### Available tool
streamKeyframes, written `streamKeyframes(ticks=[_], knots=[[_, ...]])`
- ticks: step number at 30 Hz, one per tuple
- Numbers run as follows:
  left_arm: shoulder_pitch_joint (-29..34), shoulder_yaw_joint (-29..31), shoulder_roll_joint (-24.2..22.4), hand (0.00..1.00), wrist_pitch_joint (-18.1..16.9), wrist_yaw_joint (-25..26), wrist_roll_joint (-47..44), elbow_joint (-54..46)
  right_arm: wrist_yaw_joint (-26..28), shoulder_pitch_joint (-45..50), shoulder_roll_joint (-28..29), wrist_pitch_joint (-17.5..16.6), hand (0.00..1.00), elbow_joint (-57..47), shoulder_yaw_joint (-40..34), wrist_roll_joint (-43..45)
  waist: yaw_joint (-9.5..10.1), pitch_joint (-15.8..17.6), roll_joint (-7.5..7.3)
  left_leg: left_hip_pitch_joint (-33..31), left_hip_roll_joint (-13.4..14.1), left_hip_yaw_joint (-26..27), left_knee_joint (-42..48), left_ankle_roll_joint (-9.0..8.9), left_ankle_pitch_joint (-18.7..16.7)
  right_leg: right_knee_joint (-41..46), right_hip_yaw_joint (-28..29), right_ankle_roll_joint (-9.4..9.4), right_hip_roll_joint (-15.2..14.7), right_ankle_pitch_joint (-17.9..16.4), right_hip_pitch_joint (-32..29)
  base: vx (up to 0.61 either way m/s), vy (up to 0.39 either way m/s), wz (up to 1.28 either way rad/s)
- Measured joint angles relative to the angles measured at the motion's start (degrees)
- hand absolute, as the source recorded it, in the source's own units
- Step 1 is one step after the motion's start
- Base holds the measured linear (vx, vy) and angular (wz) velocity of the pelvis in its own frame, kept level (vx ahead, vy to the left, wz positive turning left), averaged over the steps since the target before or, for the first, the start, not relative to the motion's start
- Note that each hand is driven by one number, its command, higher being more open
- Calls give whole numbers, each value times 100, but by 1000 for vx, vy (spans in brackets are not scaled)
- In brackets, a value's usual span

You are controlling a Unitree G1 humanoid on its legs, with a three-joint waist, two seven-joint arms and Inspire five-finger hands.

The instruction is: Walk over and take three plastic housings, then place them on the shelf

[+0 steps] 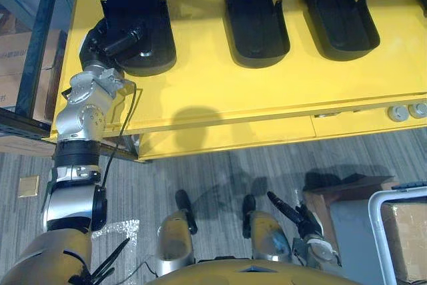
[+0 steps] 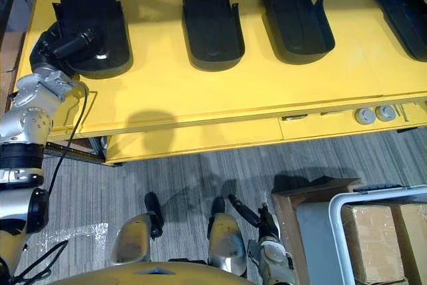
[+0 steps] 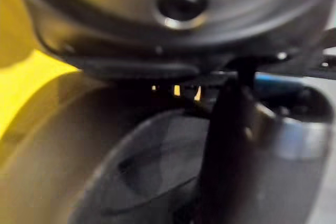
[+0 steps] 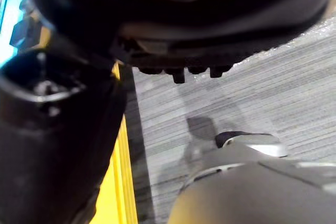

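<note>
Closest to the head camera in the left eye view, the right hand (image 1: 299,218) hangs low by the robot's side, fingers loosely straight and holding nothing, so you have it free for a second pick. Further out, the left hand (image 1: 107,39) lies on the near end of the leftmost housing (image 1: 137,5), which sits at the left end of the yellow table (image 1: 267,91). You cannot tell from here whether the hand has closed on it. That near end is the part within easiest reach, which probably explains the approach. A dark rack (image 1: 43,25) with cardboard boxes (image 1: 13,58) stands just left of the table and may be your shelf.

From the right eye view, you have three more pieces in a row, well apart: the second housing (image 2: 212,21), the third housing (image 2: 297,15) and the fourth housing (image 2: 403,5). All lie hollow side up, the long axis running away from the robot across the table's depth, the narrower rounded end far and the broader end towards you. The second and third lean a little, far end to the left.

Your left wrist view puts the hand's bulk right against the leftmost housing's curved wall, with yellow beside it.

Your right wrist view looks past an empty hand to grey floor (image 4: 252,103).
</note>
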Motion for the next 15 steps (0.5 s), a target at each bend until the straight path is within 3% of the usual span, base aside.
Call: streamKeyframes(ticks=[8,15], knots=[[-145,6,-123,100,-1,93,276,90,-1,-4,-1,0,100,40,108,131,4,19,-32,22,6,1,4,-2,2,6,3,1,2,1,20,0,0,0],[-318,8,-151,100,-2,103,1334,210,2,-4,0,4,100,82,174,131,-62,53,-70,39,9,16,5,-3,3,4,20,1,2,0,22,0,0,0]])
